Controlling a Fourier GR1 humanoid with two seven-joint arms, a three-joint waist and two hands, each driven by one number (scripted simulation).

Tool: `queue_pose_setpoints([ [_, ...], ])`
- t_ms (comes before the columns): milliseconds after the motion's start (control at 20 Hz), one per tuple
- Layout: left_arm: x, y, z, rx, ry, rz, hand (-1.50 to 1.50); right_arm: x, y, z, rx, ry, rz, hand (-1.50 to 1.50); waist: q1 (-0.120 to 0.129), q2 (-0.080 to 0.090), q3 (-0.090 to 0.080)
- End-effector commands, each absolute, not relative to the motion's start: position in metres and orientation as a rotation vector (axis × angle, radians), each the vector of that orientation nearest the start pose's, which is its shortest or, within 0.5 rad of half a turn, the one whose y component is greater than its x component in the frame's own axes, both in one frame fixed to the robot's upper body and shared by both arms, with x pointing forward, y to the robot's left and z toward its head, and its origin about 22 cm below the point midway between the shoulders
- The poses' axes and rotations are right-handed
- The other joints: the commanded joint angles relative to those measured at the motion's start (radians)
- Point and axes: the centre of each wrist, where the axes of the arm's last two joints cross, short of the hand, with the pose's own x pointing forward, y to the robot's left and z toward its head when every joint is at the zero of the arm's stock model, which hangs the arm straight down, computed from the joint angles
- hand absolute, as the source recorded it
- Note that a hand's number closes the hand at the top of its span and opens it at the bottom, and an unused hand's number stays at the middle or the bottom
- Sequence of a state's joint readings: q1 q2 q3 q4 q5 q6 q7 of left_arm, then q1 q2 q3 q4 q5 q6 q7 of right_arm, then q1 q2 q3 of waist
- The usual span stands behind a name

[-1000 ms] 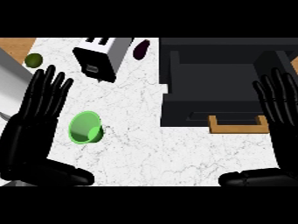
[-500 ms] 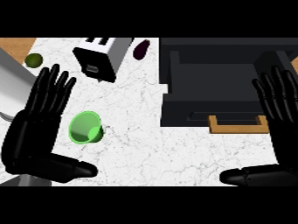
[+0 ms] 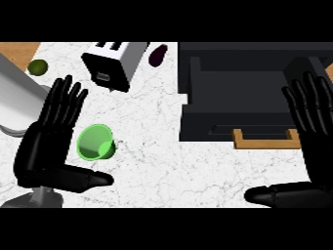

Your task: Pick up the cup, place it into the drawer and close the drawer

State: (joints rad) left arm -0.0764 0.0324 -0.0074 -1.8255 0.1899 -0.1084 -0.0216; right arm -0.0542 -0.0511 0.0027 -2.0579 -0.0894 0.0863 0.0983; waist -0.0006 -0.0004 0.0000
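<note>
Even, bright, diffuse light — no single source evident. White marble counter reads bright, no blown glare. Drawer interior dark, detail lost in near-black. Black hands show only faint sheen along fingers. Soft small shadow beside green cup. No blur — edges crisp throughout, no visible edge distortion.

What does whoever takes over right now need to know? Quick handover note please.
Left hand: open, beside the green cup, thumb below it, not gripping.
Right hand: open, at the view's right by the drawer, holding nothing.
Cup lies on its side on the marble counter, left of the drawer.
Drawer is open, nothing visible inside.
Done: nothing yet.
Left: grasp cup, place it in the drawer, close the drawer.
</note>
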Motion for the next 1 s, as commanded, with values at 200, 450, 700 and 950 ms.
queue_pose_setpoints([
  [200,0.233,0.235,0.054,-0.217,-1.822,-0.013,-1.5,0.207,-0.222,0.134,0.124,-2.005,0.117,-1.5,0.001,-0.001,0.0],
  [450,0.242,0.248,0.041,-0.167,-1.793,-0.002,-1.5,0.224,-0.235,0.141,0.129,-2.03,0.126,-1.5,0.001,0.0,0.0],
  [700,0.252,0.274,0.007,-0.116,-1.792,0.026,-1.5,0.229,-0.248,0.14,0.125,-1.993,0.133,-1.5,-0.001,0.001,0.0],
  [950,0.246,0.275,-0.036,-0.117,-1.758,0.013,-1.5,0.234,-0.237,0.129,0.137,-1.991,0.123,-1.5,-0.001,0.001,0.0],
])
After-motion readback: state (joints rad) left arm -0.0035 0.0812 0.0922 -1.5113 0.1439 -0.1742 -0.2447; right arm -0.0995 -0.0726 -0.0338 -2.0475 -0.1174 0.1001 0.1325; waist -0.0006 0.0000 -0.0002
